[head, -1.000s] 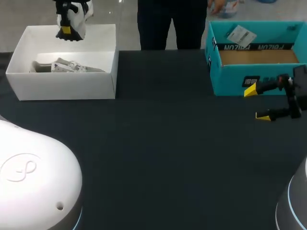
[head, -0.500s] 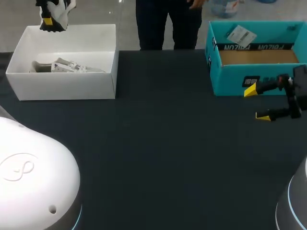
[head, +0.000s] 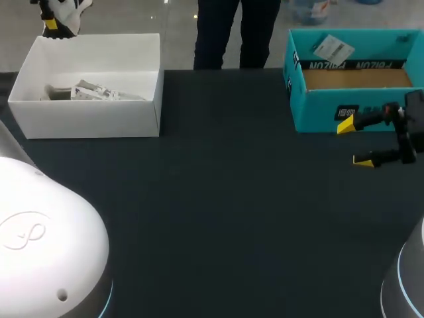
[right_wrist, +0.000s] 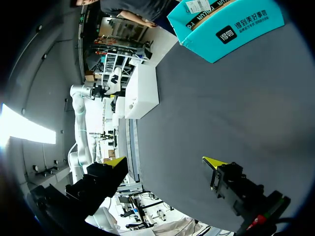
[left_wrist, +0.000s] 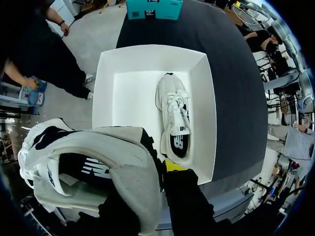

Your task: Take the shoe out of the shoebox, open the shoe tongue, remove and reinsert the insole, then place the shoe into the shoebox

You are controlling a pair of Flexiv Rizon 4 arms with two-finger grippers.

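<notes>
Your left end effector (head: 53,23) is at 11 o'clock, above the far left corner of the white shoebox (head: 86,119), and it pinches a white shoe (head: 69,10) in the air. From the left wrist you see this shoe (left_wrist: 83,157) close to the camera. A second shoe (left_wrist: 174,118) lies flat inside the shoebox. Your right end effector (head: 353,143) is at 3 o'clock over the dark counter (head: 232,218), just in front of the teal box (head: 318,112), with its fingers spread and nothing between them.
</notes>
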